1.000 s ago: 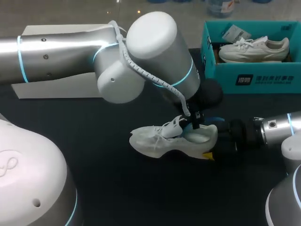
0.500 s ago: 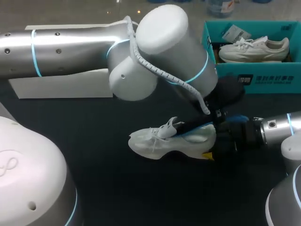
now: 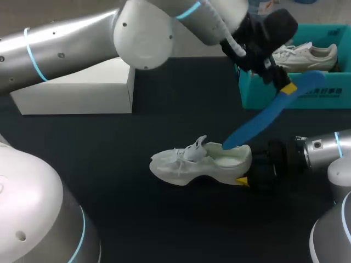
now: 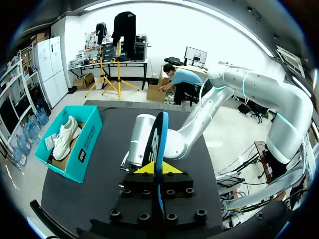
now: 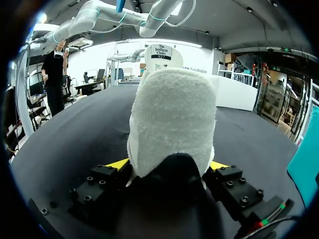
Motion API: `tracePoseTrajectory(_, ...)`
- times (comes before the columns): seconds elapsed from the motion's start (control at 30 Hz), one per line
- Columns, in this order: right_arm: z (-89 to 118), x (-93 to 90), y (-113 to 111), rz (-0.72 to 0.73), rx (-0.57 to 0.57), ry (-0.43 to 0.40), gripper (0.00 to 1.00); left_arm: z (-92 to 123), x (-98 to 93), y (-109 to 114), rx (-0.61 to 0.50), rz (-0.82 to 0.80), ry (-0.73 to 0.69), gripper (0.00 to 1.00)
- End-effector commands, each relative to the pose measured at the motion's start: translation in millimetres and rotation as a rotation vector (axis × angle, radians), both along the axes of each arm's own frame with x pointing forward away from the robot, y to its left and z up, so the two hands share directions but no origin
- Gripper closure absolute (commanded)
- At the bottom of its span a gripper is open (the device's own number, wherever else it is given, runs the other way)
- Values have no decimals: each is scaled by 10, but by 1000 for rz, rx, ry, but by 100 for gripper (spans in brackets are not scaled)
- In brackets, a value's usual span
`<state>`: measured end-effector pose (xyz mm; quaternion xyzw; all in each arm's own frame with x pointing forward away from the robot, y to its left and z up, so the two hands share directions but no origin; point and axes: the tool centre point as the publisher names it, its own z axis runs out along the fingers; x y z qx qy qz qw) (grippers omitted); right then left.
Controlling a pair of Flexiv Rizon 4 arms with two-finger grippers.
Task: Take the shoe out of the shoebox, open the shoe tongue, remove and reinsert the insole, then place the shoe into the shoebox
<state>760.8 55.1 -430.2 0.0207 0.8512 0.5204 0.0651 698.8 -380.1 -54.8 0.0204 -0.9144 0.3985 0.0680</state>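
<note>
2 arms: left claw [image 3: 285, 86], up high, clamps the insole [image 3: 262, 119]; right claw [image 5: 169, 167], low, clamps the shoe [image 3: 192, 164] heel.

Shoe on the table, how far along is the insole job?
Done: the shoe is out of the shoebox, on the table, heel clamped by the right tool. In hand: the left tool holds the blue insole raised, its lower end well above the shoe. Left: reinserting the insole and boxing the shoe.
</note>
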Motion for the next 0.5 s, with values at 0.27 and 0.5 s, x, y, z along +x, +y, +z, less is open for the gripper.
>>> tracePoseTrajectory(0.27, -40, 9, 16, -1, -4, 1, 100, 270, 205, 459, -119, -83, 128, 100)
tracePoseTrajectory(0.5, -40, 9, 16, -1, -4, 1, 100, 270, 205, 459, -119, -83, 128, 100)
